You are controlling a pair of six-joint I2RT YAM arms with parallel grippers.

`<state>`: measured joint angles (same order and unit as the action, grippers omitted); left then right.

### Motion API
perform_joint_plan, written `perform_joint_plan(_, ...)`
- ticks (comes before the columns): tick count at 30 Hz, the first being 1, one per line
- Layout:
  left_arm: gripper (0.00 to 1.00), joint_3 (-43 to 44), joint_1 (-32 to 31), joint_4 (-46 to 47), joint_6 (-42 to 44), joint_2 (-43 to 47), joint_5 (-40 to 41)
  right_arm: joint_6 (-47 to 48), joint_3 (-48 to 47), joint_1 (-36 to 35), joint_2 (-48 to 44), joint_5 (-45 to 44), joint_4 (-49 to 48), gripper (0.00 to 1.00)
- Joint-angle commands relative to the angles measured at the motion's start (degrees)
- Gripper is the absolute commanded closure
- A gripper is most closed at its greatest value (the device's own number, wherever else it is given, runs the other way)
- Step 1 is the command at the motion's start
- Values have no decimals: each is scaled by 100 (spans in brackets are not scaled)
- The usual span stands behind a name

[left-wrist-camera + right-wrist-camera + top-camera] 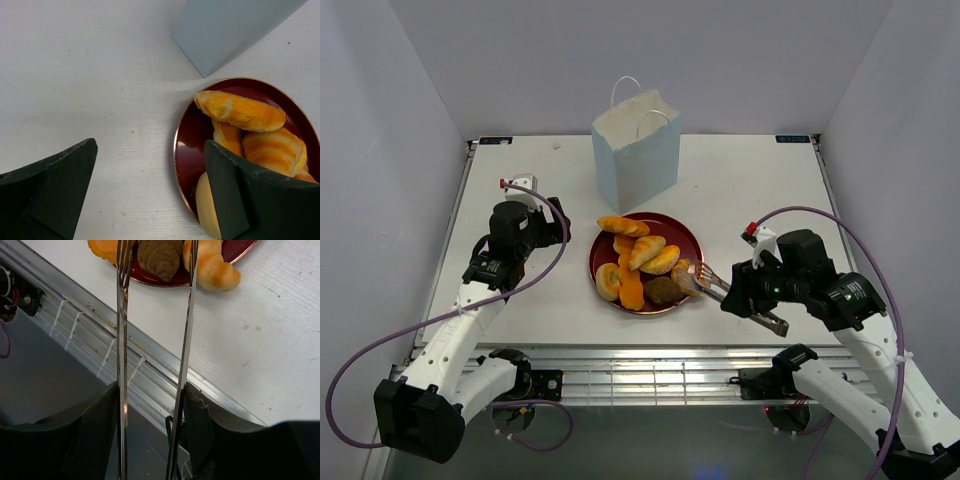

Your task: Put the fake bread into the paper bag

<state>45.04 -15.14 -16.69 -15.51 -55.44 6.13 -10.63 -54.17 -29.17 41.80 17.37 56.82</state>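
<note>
Right gripper (150, 405): clamped on metal tongs (121, 340).
Tongs tips: either side of the dark brown pastry (160, 257), at the near edge of the plate (685, 235).
Left gripper (150, 150): jaws apart, empty, beside the plate.
Fake bread (645, 250): all on the plate.
Paper bag (638, 150): upright behind the plate.
Step, judged: picking a first piece.
Next move: squeeze the tongs, lift, and carry the pastry over the bag mouth.
</note>
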Motion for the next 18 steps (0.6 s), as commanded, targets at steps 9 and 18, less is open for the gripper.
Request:
perform_joint_plan(9, 2, 84, -16, 87, 48, 51, -24, 123, 513, -36, -76, 320, 84, 43)
perform_joint_plan(18, 2, 84, -7, 87, 48, 51, -112, 61, 592, -54, 47, 382, -144, 44)
